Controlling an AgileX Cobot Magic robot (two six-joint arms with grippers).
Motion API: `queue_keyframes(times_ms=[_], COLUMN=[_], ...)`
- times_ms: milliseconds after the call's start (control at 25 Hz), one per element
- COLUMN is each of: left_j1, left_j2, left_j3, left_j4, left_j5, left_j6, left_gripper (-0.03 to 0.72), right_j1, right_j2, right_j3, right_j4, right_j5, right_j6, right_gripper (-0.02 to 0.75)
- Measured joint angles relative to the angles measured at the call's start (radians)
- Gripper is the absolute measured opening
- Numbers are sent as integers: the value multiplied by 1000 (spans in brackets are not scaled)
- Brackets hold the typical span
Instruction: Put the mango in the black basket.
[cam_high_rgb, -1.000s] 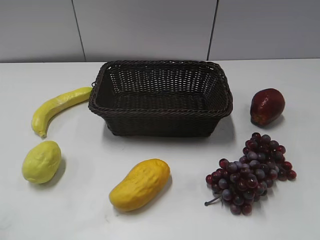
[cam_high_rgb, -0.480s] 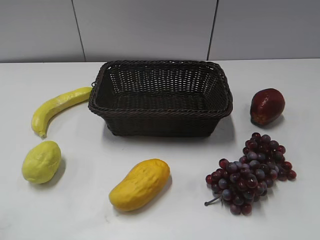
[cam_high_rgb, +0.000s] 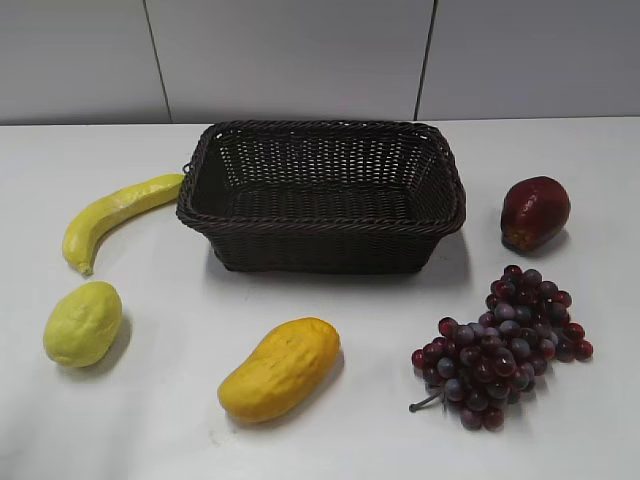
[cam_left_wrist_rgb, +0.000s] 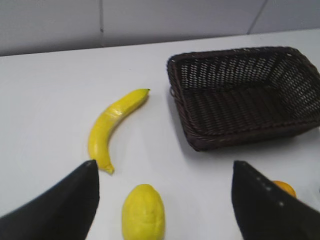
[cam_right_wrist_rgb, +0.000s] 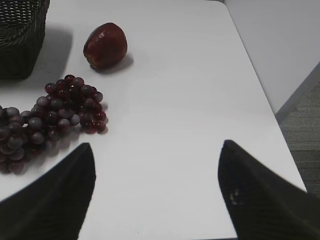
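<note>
Exterior view: the mango (cam_high_rgb: 280, 368) lies on the white surface at six o'clock from the empty black basket (cam_high_rgb: 322, 232), untouched. My left claw (cam_left_wrist_rgb: 165, 200) and right claw (cam_right_wrist_rgb: 155, 190) are both spread wide, empty. I should descend with the left claw, gripping across the mango's narrow width.

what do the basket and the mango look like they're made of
The black basket looks like woven wicker or plastic rattan: dark brown-black strands in an open weave with a braided rim and a slight sheen. The mango has matte, bumpy orange-yellow skin of very even colour, which suggests a moulded foam or plastic replica, though the pictures cannot settle that.
</note>
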Motion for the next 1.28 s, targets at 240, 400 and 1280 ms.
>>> queue_keyframes(times_ms=[240, 400, 1280], left_j1=[-261, -436, -643], left_j2=[280, 471, 1144], left_j3=[-101, -125, -345], left_j4=[-3, 12, 141], left_j5=[3, 3, -33], left_j6=[28, 29, 29], left_gripper=[608, 609, 669], right_j1=[0, 0, 0], right_j2=[0, 0, 0], right_j3=[0, 0, 0], right_j4=[0, 0, 0], right_j5=[0, 0, 1], right_j6=[0, 0, 0], right_gripper=[589, 589, 589])
